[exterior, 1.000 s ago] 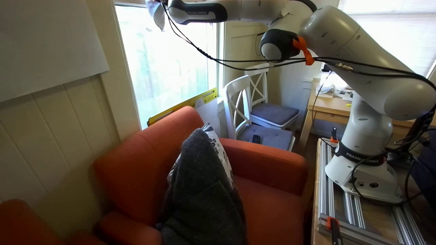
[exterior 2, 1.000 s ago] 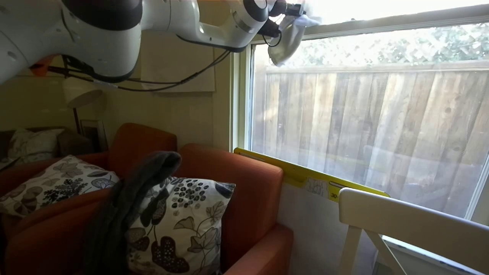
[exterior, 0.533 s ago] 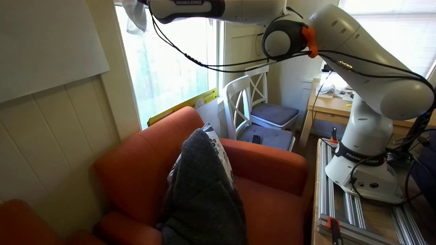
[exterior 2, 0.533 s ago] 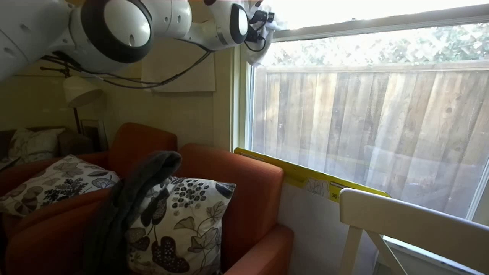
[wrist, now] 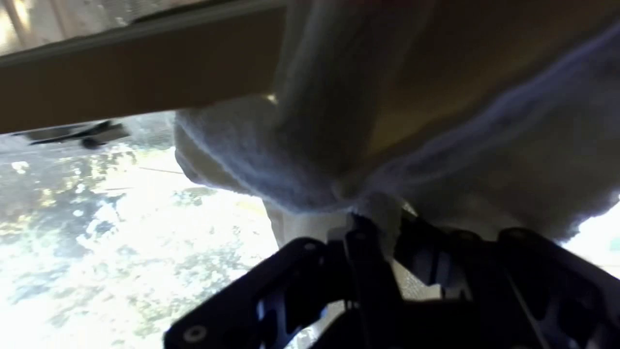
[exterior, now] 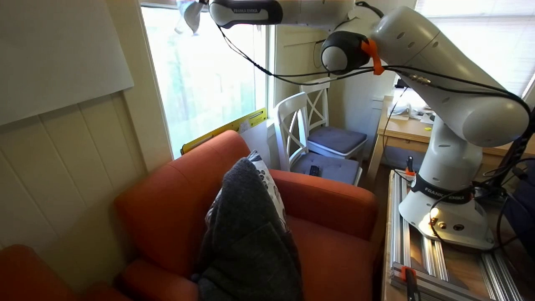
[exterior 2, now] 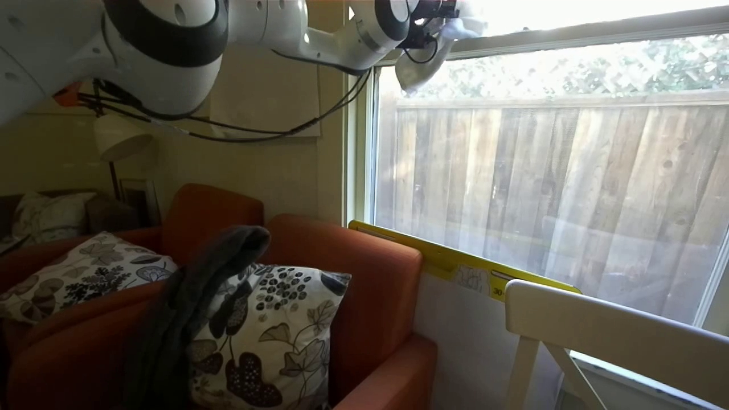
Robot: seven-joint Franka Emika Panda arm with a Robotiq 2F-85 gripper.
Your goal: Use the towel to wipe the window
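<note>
Daylight is filling the window, and a wooden fence is showing behind it, with bright greenery rising above the boards. Across the top of both exterior views the white arm is spanning the space in front. At its far end the fingers are pinching a bunched fold of the pale towel, which in the wrist view is spreading out on either side of the grip, with a dark crossbar of the window frame passing behind it. In both exterior views a loose end of the towel is hanging before the upper part of the window; whether it is touching the window, I cannot tell. Lower down, a yellow strip is running along the window's bottom edge, behind an orange armchair. On that seat a dark grey blanket is lying against a patterned cushion. White chairs are standing beside the armchair, and a small black object is resting on the grey pad of the nearer one.
</note>
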